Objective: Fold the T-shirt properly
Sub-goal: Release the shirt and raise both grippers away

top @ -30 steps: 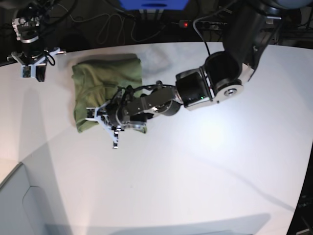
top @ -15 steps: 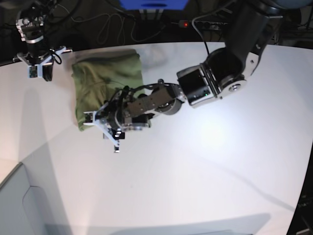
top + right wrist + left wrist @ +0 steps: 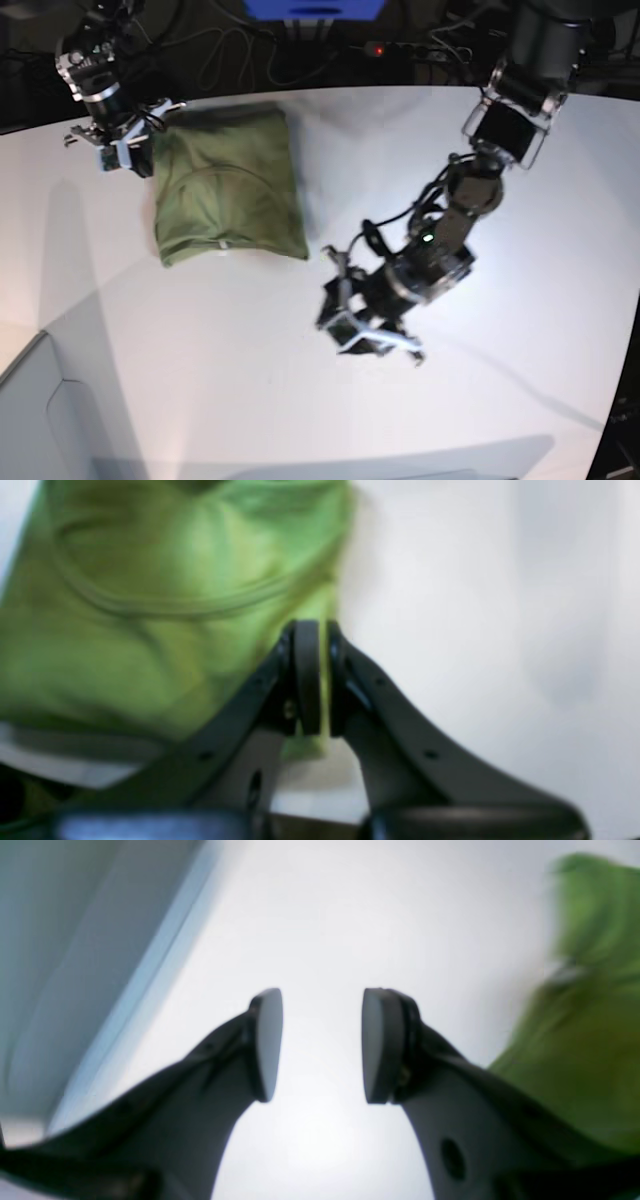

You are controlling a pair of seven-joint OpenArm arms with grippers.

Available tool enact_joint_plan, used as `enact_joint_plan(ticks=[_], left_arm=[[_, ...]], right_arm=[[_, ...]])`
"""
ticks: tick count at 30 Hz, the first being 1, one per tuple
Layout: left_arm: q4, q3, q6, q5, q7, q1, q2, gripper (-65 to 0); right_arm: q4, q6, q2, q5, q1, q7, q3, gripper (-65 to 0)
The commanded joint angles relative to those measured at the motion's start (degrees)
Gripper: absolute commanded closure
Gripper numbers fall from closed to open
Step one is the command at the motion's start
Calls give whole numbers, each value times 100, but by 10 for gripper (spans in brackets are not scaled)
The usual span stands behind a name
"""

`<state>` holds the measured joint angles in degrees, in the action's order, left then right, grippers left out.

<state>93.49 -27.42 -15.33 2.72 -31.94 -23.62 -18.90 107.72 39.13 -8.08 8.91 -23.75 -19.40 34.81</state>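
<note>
The folded T-shirt (image 3: 228, 185) lies upper left on the table (image 3: 520, 300), the right gripper (image 3: 314, 677) shut and empty near its edge, while the left gripper (image 3: 320, 1045) is partly open at centre.

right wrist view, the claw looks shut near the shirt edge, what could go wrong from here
1. The right claw is shut and empty near the edge of the olive-green soft-fabric T-shirt; brushing against it could drag the folded stack open.
2. The left claw is open, off the shirt, over the white table, so nothing pins the fold if it slides.
</note>
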Motion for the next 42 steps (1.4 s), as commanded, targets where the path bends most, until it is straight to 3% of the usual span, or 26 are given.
enact_joint_plan(ticks=[1,5,8,12,17,25,32,37,42], left_arm=[[211,443,-10,49,52,300,-23,-251],[580,2298,-36,58,69,1698,39,-249],[659,3485,-54,365,78,2524,329,-249],[607,4461,-54,1060,60,3157,452,-248],[633,4918,-54,1658,60,3632,417,-248],[686,5419,-54,1719,60,4028,417,-247],[950,5753,-54,1728,60,4414,443,-247],[1345,5797,-54,1728,60,4898,443,-247],[1539,6193,-54,1728,60,5320,821,-247]], right_arm=[[81,87,21,-113,6,142,-39,-2],[-7,87,30,-113,41,142,-171,-2],[-201,87,38,-113,111,142,-144,-2],[-517,87,38,-113,67,142,-136,-2],[-816,87,65,-113,-47,195,-127,-2],[-1159,87,320,-139,-153,195,-30,-2],[-350,87,276,-165,-434,204,-4,-2],[-34,87,320,-570,-452,160,137,-2],[-377,87,408,-561,-241,160,453,-2]])
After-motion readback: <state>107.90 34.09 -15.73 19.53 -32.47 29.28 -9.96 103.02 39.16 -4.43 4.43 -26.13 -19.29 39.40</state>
